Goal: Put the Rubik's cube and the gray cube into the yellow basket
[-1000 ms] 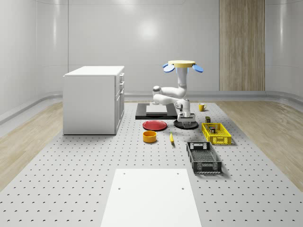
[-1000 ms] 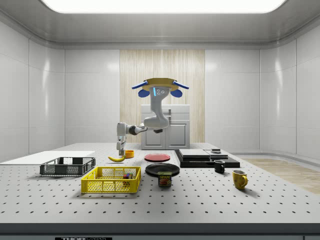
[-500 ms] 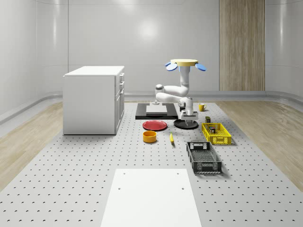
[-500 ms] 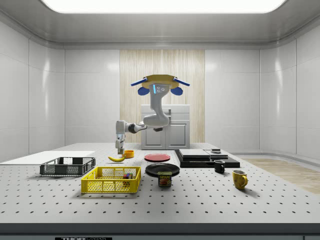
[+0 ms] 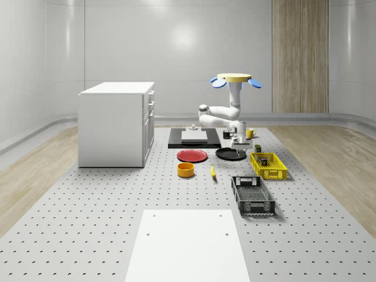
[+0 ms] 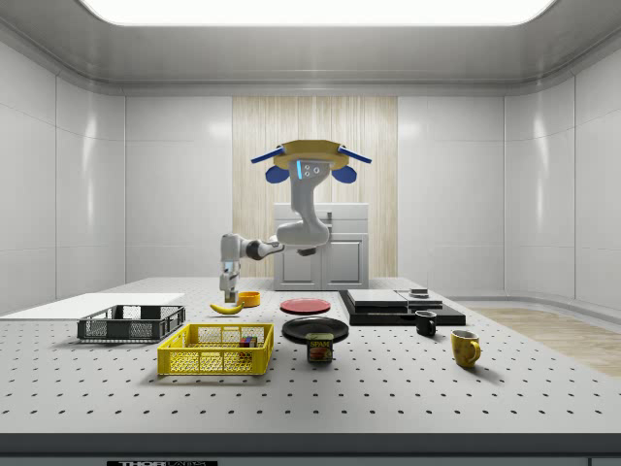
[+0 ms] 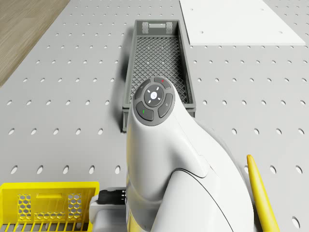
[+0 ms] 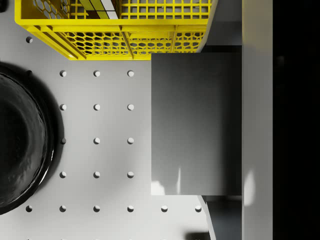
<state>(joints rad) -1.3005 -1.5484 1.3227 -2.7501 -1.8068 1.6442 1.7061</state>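
The drone (image 5: pixel 237 79) hovers above the far end of the table, with its arm hanging down. My gripper (image 5: pixel 239 143) hangs over the gap between the black plate (image 5: pixel 230 154) and the yellow basket (image 5: pixel 268 165), near the basket's far end. In the wrist view the gripper (image 8: pixel 220 125) is shut on the gray cube (image 8: pixel 190 125), beside the plate (image 8: pixel 20 150) and just short of the basket (image 8: pixel 115 30). The Rubik's cube (image 8: pixel 102 7) lies inside that basket, and it is also visible in the side view, Rubik's cube (image 6: pixel 247 342).
A black crate (image 5: pixel 252 195) sits on the near side of the yellow basket. A banana (image 5: pixel 212 171), orange bowl (image 5: pixel 185 170) and red plate (image 5: pixel 192 155) lie toward the whole-scene view's left. A can (image 6: pixel 320 348) stands by the basket. A white cabinet (image 5: pixel 116 123) stands far left.
The drone and arm have shifted toward the whole-scene view's right. The gripper, still holding the gray cube, has moved from over the black plate toward the yellow basket and sits a little higher.
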